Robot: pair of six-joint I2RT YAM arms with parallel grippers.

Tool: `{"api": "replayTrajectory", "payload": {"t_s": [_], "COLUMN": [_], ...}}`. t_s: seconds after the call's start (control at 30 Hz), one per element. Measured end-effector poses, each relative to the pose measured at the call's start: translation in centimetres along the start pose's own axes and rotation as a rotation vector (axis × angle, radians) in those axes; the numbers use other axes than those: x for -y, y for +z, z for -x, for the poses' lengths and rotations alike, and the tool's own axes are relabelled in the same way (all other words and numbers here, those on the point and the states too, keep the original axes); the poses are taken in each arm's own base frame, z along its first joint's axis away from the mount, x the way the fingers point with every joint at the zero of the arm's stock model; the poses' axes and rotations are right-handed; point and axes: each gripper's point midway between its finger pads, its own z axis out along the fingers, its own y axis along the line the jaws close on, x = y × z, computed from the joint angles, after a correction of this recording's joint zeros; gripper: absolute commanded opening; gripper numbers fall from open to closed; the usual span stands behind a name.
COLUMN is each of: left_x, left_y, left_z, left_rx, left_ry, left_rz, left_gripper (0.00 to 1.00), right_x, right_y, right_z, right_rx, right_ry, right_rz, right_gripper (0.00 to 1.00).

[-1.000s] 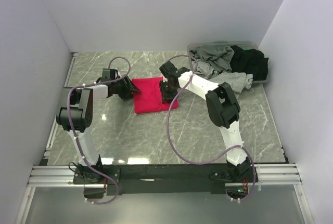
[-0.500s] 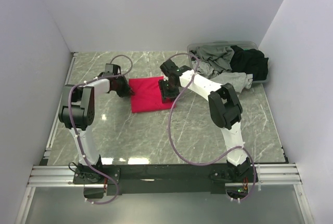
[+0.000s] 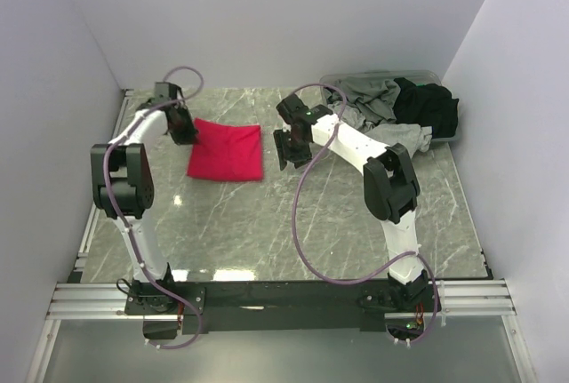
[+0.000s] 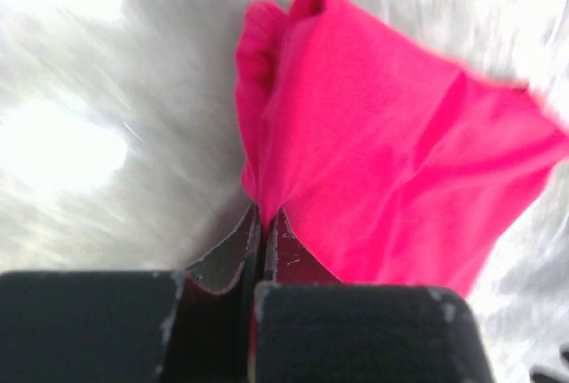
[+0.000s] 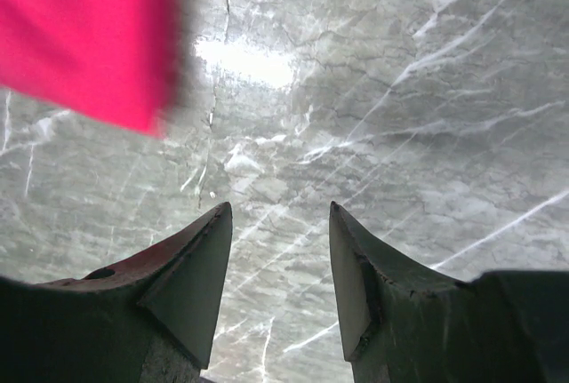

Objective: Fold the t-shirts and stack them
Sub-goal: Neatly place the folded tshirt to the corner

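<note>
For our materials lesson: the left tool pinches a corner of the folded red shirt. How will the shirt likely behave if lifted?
Probably floppy: the red shirt wrinkles where the left tool pinches it. Lifted there, it would likely droop and unfold. It may slide easily on the glossy table.

Even bright overhead light glares white off the marble table (image 3: 267, 214); the left wrist view smears with motion blur.
</note>
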Motion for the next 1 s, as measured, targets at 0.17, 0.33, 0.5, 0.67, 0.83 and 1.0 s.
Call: {"api": "replayTrajectory", "payload": {"t_s": [0.17,0.33,0.5,0.67,0.83,1.0], "left_x": [-2.9,-6.8,-9.8,-11.2,-13.8,-16.4], "left_y": [0.6,3.0,5.3,5.8,6.2,5.8], "left_z": [5.8,7.3,8.1,11.5,13.4,15.0], "left_rx": [0.07,0.051,0.024,0.089,0.135,0.197], "left_ry": [-0.03,-0.077,-0.107,-0.131,-0.19,-0.268], "left_rz": [0.029,0.09,0.147,0.155,0.18,0.213], "left_gripper": [0.0,0.0,0.0,0.0,0.0,0.0], "right_x": [-0.3,-0.5,-0.2,0.3,0.8,1.3], "right_y": [-1.0,-1.8,-2.0,-2.0,-2.1,-2.2], "right_z": [1.0,2.2,2.7,2.6,2.1,1.7], "right_rx": [0.023,0.055,0.054,0.042,0.024,0.009], "right_ry": [-0.005,-0.006,-0.002,-0.003,-0.001,0.008], "right_rz": [0.004,0.006,-0.011,-0.04,-0.063,-0.091], "right_gripper": [0.55,0.55,0.55,0.55,0.54,0.55]}}
